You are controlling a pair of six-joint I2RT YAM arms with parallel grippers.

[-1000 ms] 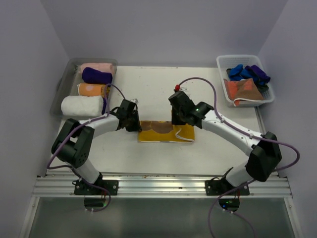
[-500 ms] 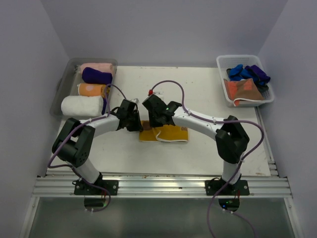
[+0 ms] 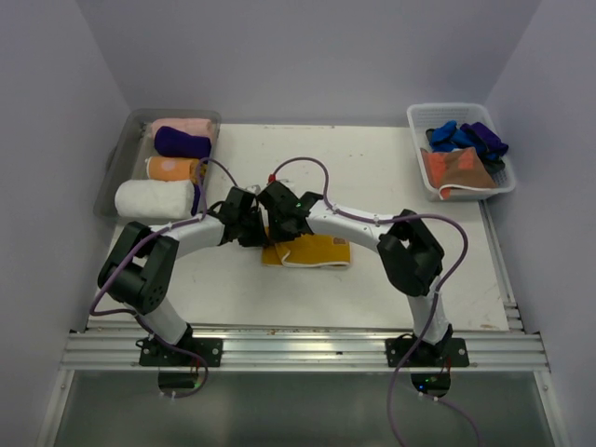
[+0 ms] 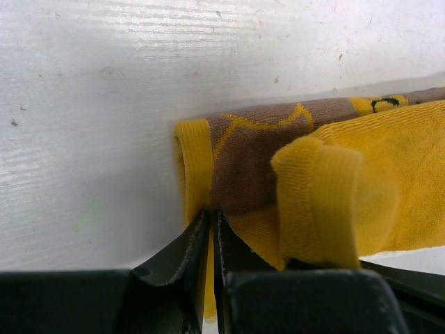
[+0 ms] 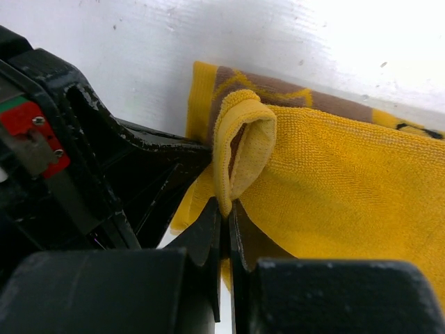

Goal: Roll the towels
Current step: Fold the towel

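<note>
The mustard yellow towel (image 3: 317, 250) lies near the middle of the white table (image 3: 400, 177), with 1 end folded over. The left gripper (image 4: 211, 217) is closed on its left hem. Just beside it, the right gripper (image 5: 226, 207) pinches the folded-over edge.

We find nothing we can read: the mustard yellow towel (image 4: 361, 167) carries yellow strokes on its brown band and a small dark mark on the yellow beside it, but none of these resolves into a letter or word.

Bright even light, glare (wrist views), blurred jaws
</note>
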